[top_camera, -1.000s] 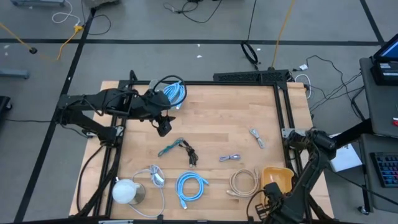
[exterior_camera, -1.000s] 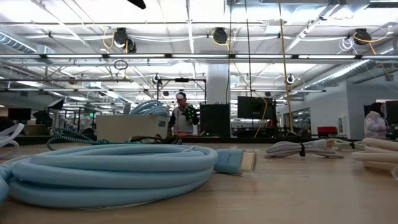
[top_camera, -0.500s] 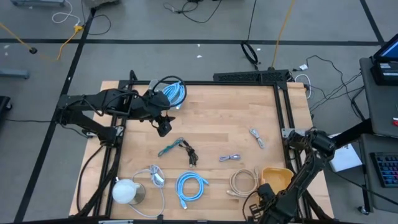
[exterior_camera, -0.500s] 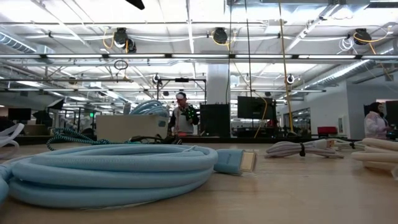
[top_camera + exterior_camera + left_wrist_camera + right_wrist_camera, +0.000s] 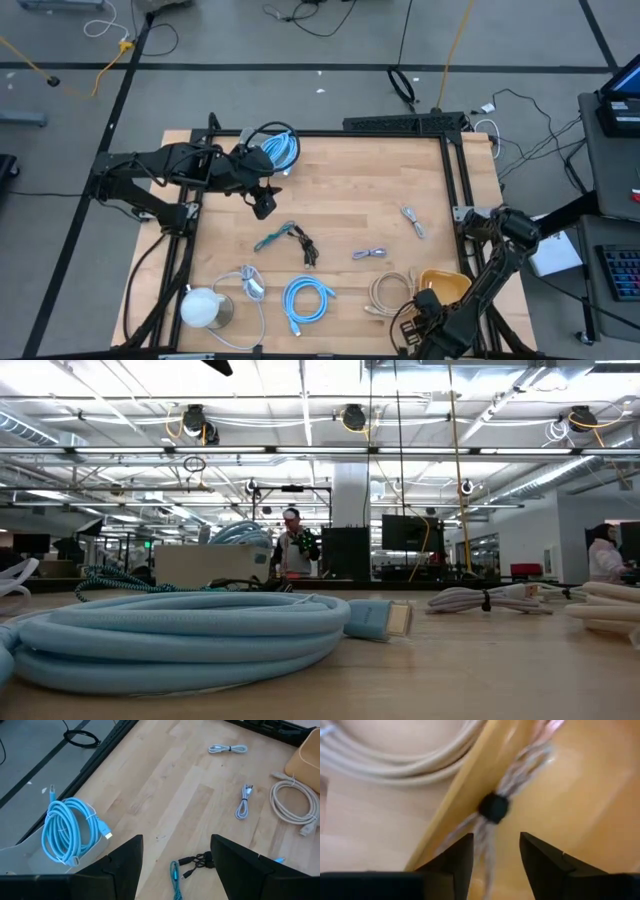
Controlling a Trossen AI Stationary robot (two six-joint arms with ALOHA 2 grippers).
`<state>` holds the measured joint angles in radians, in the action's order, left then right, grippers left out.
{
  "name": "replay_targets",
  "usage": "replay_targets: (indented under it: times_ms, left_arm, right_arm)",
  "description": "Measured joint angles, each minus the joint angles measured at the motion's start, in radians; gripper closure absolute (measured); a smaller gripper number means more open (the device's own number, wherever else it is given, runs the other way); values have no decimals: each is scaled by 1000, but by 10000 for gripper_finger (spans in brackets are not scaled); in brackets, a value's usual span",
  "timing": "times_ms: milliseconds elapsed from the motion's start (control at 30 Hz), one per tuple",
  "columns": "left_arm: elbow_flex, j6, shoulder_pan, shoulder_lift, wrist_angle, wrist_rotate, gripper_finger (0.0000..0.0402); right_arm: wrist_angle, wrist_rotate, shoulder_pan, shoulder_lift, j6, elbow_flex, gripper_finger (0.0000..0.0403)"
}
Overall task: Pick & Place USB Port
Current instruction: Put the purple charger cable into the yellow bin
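Note:
A thin pale cable bundle bound by a black tie (image 5: 493, 806) lies slanting inside the orange bin (image 5: 570, 795), blurred. My right gripper (image 5: 495, 865) points down over it, open, a finger on either side of the bundle's lower end with a gap showing. In the high view my right gripper (image 5: 413, 320) stands at the left edge of the orange bin (image 5: 455, 283), near the table's front right, and hides the bundle. My left gripper (image 5: 175, 870) hangs open and holds nothing, above the far left of the table (image 5: 263, 207).
A beige cable coil (image 5: 392, 292) lies just left of the bin. A blue coil (image 5: 305, 300), a teal and black cable (image 5: 285, 240), a small grey cable (image 5: 370, 254) and a white cable (image 5: 414, 222) are spread over the wood. Another blue coil (image 5: 280, 148) sits at the far left.
My right gripper has sunk toward the orange bin's left edge and shifted a little toward the table's left.

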<state>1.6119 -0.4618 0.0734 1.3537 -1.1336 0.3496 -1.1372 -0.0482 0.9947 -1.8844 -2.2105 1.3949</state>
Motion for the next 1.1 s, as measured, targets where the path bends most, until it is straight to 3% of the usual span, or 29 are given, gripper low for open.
replay_targets:
  times_ms: [267, 467, 700, 833, 1000, 1100]
  left_arm:
    - [0, 0, 0, 0, 0, -8, 167]
    - [0, -3, 0, 0, 0, -8, 167]
    - [0, -12, 0, 1, 0, -18, 167]
    - [0, -25, 0, 1, -1, -31, 167]
    - [0, -42, 8, 1, -34, -37, 167]
    - [0, -48, 8, 1, -50, -37, 167]
  right_arm:
    - [-412, 127, -21, 157, -4, 75, 244]
    - [-420, 386, -113, 307, 37, -20, 243]
    - [-255, 406, -371, 369, 393, -222, 243]
    - [-191, 390, -505, 408, 491, -310, 243]
    - [97, 397, -628, 469, 764, -382, 243]
    - [292, 300, -697, 474, 977, -415, 243]
